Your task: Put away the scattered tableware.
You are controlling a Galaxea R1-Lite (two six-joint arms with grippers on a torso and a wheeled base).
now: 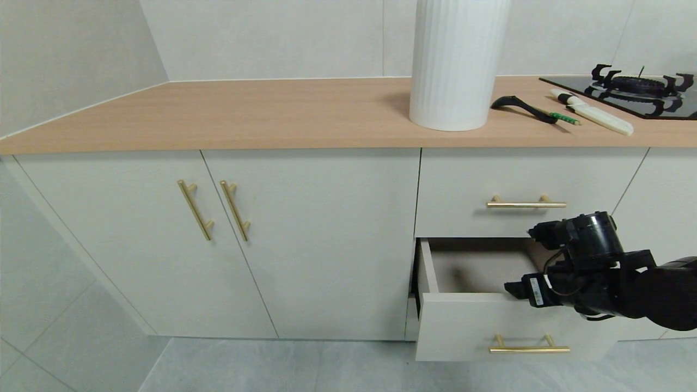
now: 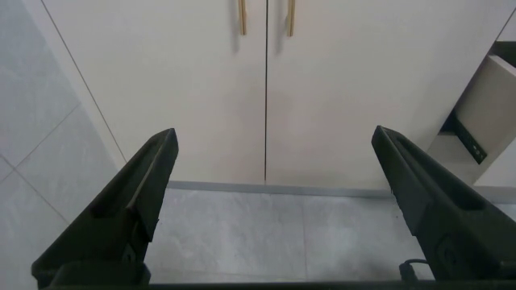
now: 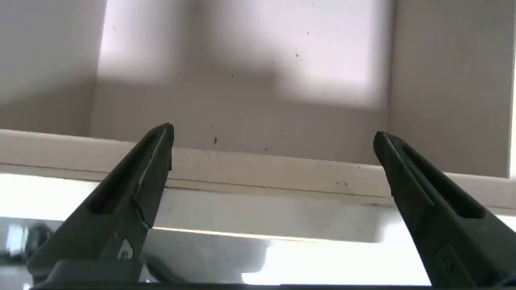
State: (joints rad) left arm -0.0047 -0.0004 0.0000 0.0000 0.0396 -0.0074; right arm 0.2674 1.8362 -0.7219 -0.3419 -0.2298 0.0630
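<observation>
Two utensils on counter, one spoon (image 1: 516, 103), one knife (image 1: 598, 116), one drawer (image 1: 463, 322) open, right claw (image 3: 272, 137) wide at it, left claw (image 2: 272, 135) wide

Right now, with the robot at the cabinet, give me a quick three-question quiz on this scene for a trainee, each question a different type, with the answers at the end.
1. True or false: the lower drawer stands pulled open.
2. Multiple choice: where is the right gripper? A, on the floor; B, at the open lower drawer; C, at the stove.
3. Fill in: the black ladle lies on the ___.

Key: 1 true; 2 B; 3 countertop.
</observation>
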